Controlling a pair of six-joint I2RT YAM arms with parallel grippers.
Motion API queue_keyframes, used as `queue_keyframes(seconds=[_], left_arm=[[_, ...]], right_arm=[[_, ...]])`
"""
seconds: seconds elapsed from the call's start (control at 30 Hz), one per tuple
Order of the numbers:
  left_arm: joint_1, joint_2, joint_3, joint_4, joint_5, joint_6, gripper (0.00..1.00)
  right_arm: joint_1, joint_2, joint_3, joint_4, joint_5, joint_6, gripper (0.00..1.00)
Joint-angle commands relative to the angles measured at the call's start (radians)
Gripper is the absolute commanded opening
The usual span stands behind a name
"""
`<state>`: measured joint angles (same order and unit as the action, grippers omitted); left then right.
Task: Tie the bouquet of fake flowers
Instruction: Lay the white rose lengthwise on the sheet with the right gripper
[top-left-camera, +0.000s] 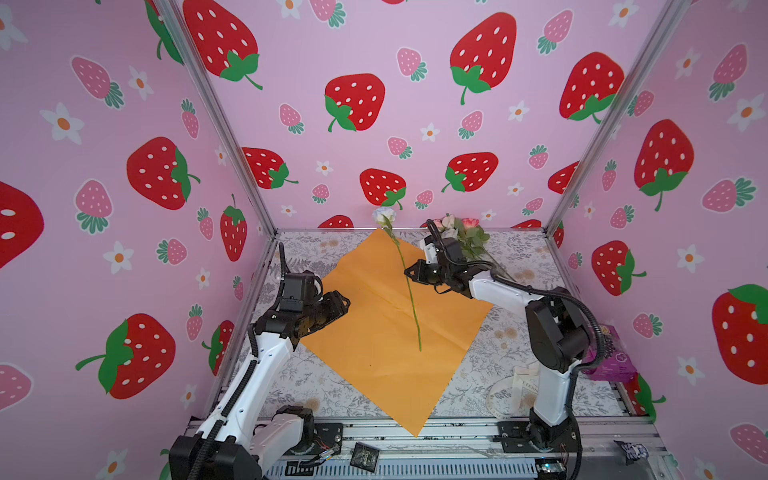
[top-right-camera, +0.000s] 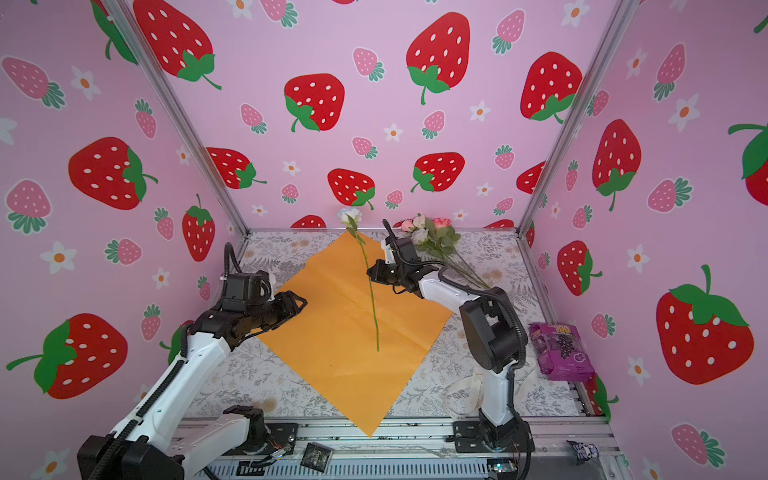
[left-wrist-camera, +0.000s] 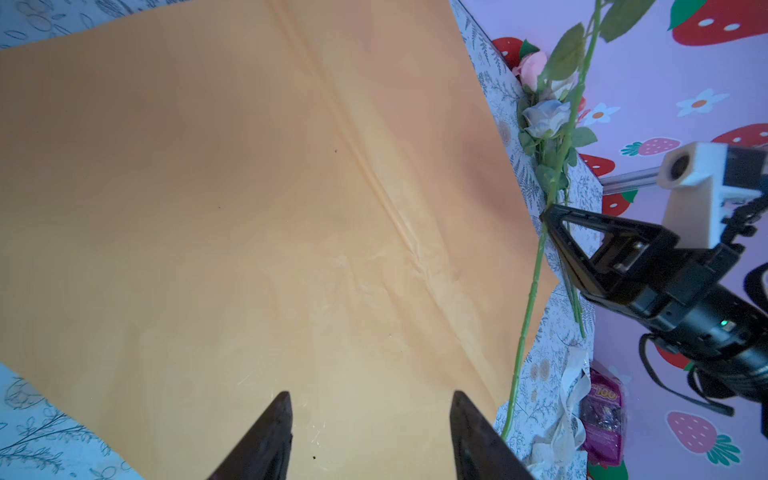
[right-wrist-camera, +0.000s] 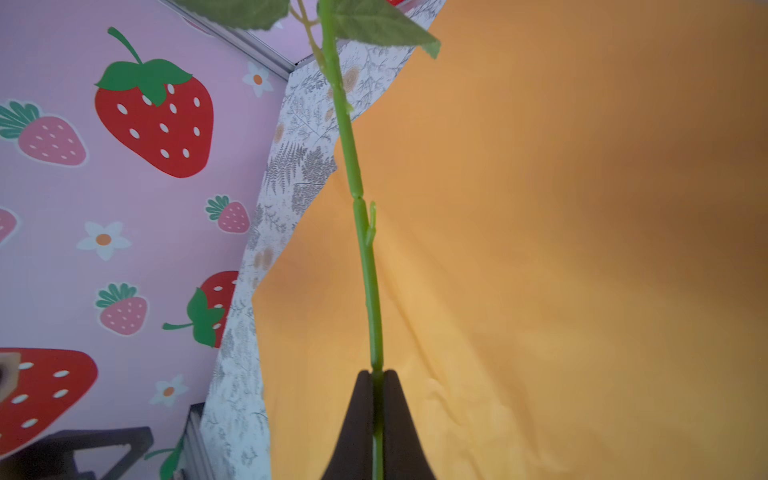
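Item one, the bouquet (top-left-camera: 465, 237) (top-right-camera: 432, 241): pink and white roses with green leaves lie on the patterned table (top-left-camera: 311, 382) at the back right, blooms against the rear wall, just behind the right gripper (top-left-camera: 407, 272) (top-right-camera: 369, 272) and apart from it. In the left wrist view the bunch (left-wrist-camera: 544, 120) lies past the far edge of the orange paper (left-wrist-camera: 249, 208).

Item two, one white rose (top-left-camera: 411, 297) (top-right-camera: 371, 291) is separate from the bunch. Its bloom is up by the rear wall and its long stem runs forward across the paper (top-left-camera: 374, 332). I cannot tell whether the stem's lower end touches the sheet.

Item three, the right gripper (right-wrist-camera: 377, 374): fingers pressed together on that rose's stem (right-wrist-camera: 361, 232), pinching it partway along (the stem runs straight through the closed tips in the right wrist view).

Item four, the left gripper (top-left-camera: 345, 301) (left-wrist-camera: 370, 399): fingers spread, nothing between them, poised over the left part of the paper, well apart from both rose and bouquet.

Item five, a cream ribbon (top-left-camera: 505, 395) lies by the right arm's base, and a purple packet (top-left-camera: 611, 357) sits at the right wall.
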<state>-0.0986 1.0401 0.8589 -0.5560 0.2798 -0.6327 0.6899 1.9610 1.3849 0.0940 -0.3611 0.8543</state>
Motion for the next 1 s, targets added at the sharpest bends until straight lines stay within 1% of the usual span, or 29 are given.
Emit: queue_keyframes(seconds=[0.0, 0.2, 0.37, 0.53, 0.67, 0.77, 0.97], left_arm=[[0.024, -0.025, -0.011, -0.066, -0.03, -0.002, 0.62], [0.038, -0.057, -0.02, -0.074, -0.035, 0.009, 0.63], [0.044, -0.055, -0.027, -0.067, -0.016, 0.007, 0.63], [0.047, -0.057, -0.032, -0.064, -0.011, 0.005, 0.63], [0.05, -0.062, -0.039, -0.065, -0.011, 0.008, 0.63], [0.053, -0.058, -0.045, -0.065, -0.006, 0.01, 0.63], [0.053, -0.05, -0.045, -0.057, 0.003, 0.008, 0.63]], right_arm=[[0.033, 0.073, 0.035, 0.057, 0.102, 0.22, 0.0], [0.08, 0.117, -0.004, 0.074, 0.169, 0.311, 0.0], [0.092, 0.204, 0.058, 0.053, 0.108, 0.276, 0.0], [0.104, 0.273, 0.122, -0.014, 0.109, 0.233, 0.0], [0.112, 0.304, 0.162, -0.092, 0.148, 0.17, 0.0], [0.121, 0.3, 0.181, -0.113, 0.158, 0.121, 0.0], [0.135, 0.244, 0.191, -0.094, 0.191, 0.095, 0.0]])
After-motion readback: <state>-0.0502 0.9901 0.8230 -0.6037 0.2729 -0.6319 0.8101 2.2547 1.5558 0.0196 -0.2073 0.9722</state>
